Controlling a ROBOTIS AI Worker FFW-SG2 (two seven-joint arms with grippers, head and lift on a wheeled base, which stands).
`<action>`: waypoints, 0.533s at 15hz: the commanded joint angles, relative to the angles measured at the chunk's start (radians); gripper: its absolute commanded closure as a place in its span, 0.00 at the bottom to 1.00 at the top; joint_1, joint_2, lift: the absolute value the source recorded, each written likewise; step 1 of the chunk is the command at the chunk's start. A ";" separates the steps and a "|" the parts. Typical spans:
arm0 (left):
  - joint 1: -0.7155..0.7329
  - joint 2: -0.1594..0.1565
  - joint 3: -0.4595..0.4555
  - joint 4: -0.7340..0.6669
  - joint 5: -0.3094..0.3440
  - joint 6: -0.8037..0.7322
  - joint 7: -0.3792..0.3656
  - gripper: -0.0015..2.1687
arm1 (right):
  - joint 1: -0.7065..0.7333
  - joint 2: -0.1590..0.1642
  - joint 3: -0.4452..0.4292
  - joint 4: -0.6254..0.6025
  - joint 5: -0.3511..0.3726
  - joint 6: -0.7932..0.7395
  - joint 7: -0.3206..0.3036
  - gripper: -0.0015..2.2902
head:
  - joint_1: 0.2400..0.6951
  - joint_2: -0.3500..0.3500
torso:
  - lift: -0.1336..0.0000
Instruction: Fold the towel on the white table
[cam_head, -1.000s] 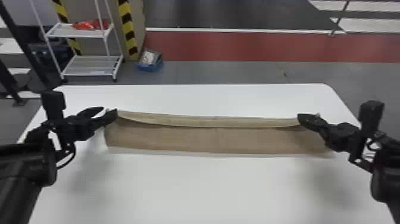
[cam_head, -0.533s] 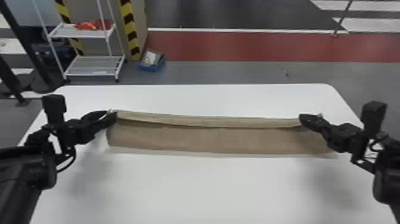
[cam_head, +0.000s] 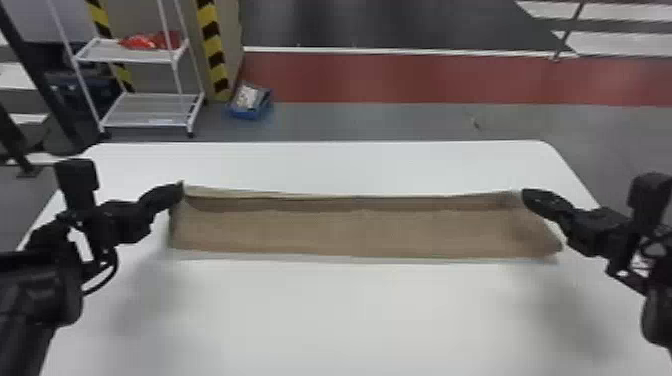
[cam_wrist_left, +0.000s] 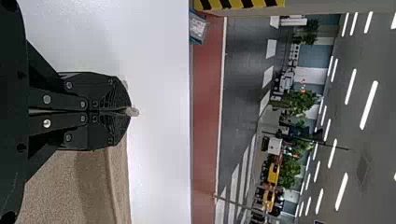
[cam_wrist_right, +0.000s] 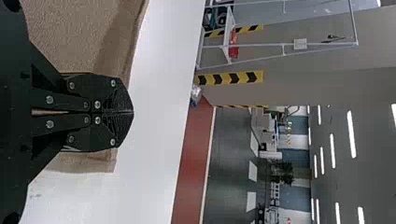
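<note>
The tan towel (cam_head: 360, 232) lies as a long strip across the white table (cam_head: 350, 310), its far edge lifted between the two grippers. At its far left corner is my left gripper (cam_head: 175, 192); in the left wrist view that gripper (cam_wrist_left: 130, 112) is shut with a bit of cloth poking out at the tips. My right gripper (cam_head: 530, 197) is by the far right corner. The right wrist view has this gripper (cam_wrist_right: 132, 112) with its fingers pressed together over the towel (cam_wrist_right: 79, 32).
Behind the table stand a white rack (cam_head: 150, 110) with red items on its shelf and a striped post (cam_head: 212, 47). A blue bin (cam_head: 250, 102) sits on the floor beyond the table's far edge.
The raised far edge has shifted slightly away toward the table's back, and more of the towel's near layer shows. Both grippers have moved slightly with it, the left one holding its corner.
</note>
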 joint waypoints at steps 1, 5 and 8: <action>0.002 -0.004 -0.012 -0.016 0.001 0.004 -0.001 0.66 | 0.005 -0.023 -0.015 0.034 0.002 -0.044 -0.015 0.34 | 1.00 0.40 | 0.08; -0.015 -0.015 -0.048 -0.016 -0.002 0.004 0.001 0.66 | -0.013 -0.051 -0.039 0.122 -0.015 -0.117 -0.084 0.20 | 1.00 0.34 | 0.08; -0.039 -0.021 -0.084 -0.005 -0.010 0.004 0.001 0.66 | -0.033 -0.063 -0.041 0.157 -0.007 -0.120 -0.097 0.20 | 1.00 0.28 | 0.08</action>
